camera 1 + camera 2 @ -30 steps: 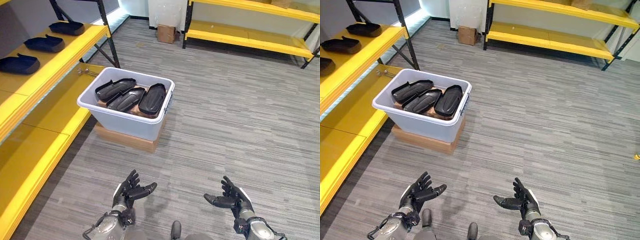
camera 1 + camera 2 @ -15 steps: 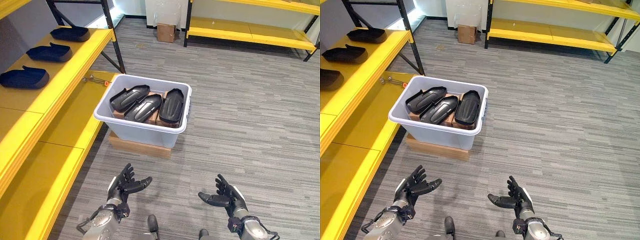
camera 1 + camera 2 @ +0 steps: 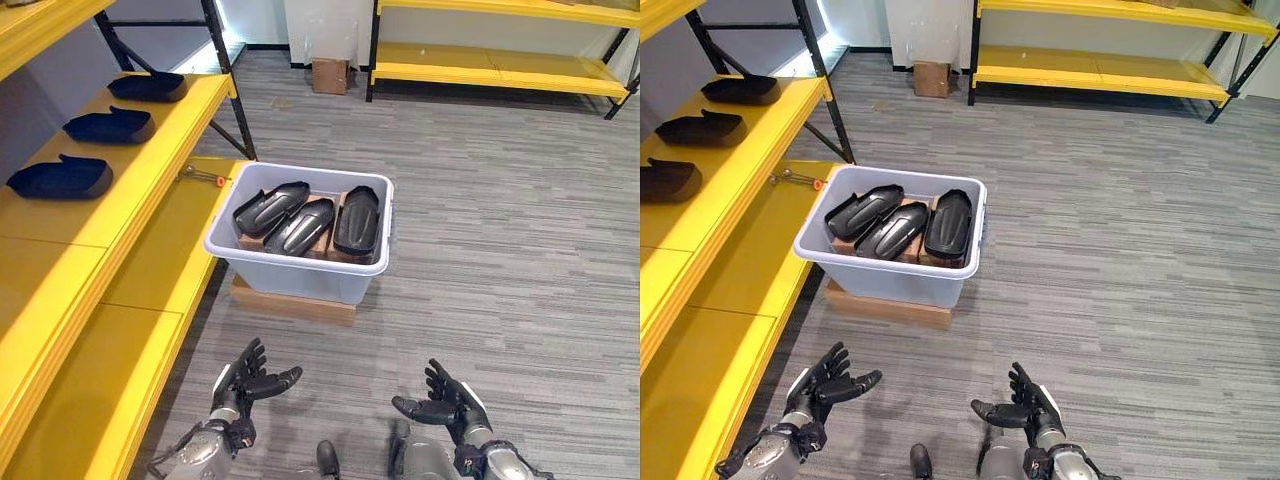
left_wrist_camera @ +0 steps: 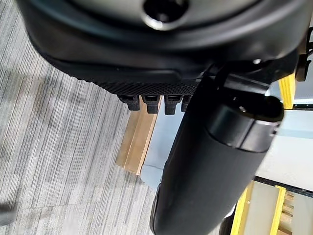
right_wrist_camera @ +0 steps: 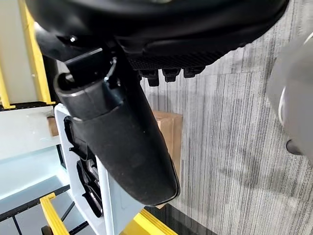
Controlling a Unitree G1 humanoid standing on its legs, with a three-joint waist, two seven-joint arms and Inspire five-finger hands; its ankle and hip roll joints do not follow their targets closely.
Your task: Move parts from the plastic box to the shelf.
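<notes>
- Parts: three black moulded shells lying side by side in the plastic box, glossy, long and rounded, each narrowing toward one end.
- Left shell and middle shell angled, narrow ends toward the far right corner of the box; right shell lying nearly straight along the right wall.
- Resting on brown cardboard visible between and under the shells, inside the box.
- Plastic box pale grey with a thick rolled rim, standing on a flat wooden block on the grey carpet, just beside the lower level of the yellow shelf.
- Three more dark parts already on the upper yellow shelf level, set in a row and well apart: nearest, middle, farthest; scoop-like, with one raised end.
- Small tool with an orange tip lying on the lower shelf level near the far left corner of the box.
- Left hand low in front, palm turned inward, fingers spread and relaxed, holding nothing, well short of the box.
- Right hand likewise low in front, fingers spread, thumb pointing inward, empty, well apart from the box.
- Second yellow shelf along the far wall, with a small cardboard carton on the floor beside it.
</notes>
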